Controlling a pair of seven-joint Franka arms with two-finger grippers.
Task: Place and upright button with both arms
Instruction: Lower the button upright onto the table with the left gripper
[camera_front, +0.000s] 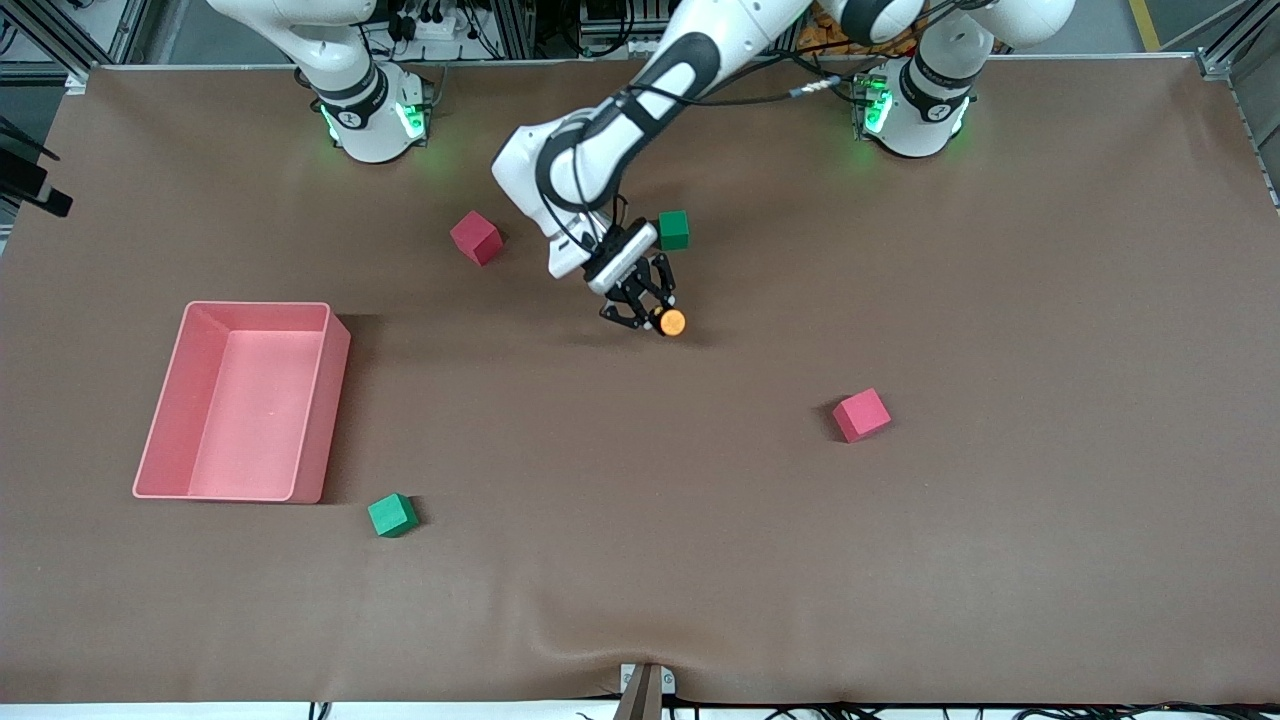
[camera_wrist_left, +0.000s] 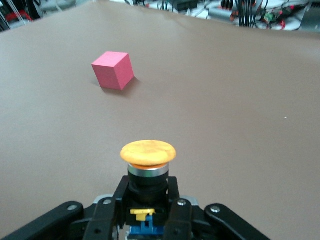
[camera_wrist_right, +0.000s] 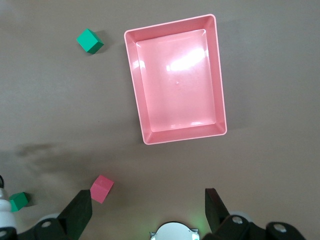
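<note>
The button has a round orange cap and a black-and-blue body. My left gripper is shut on its body, low over the middle of the table, with the arm reaching in from its base. In the left wrist view the button sticks out from between the black fingers of the left gripper, cap pointing away from the wrist. My right gripper is open and holds nothing, high above the table near its own base. It shows only in part at the left edge of the front view.
A pink tray stands toward the right arm's end of the table. A red cube and a green cube lie near the bases. Another red cube and green cube lie nearer the front camera.
</note>
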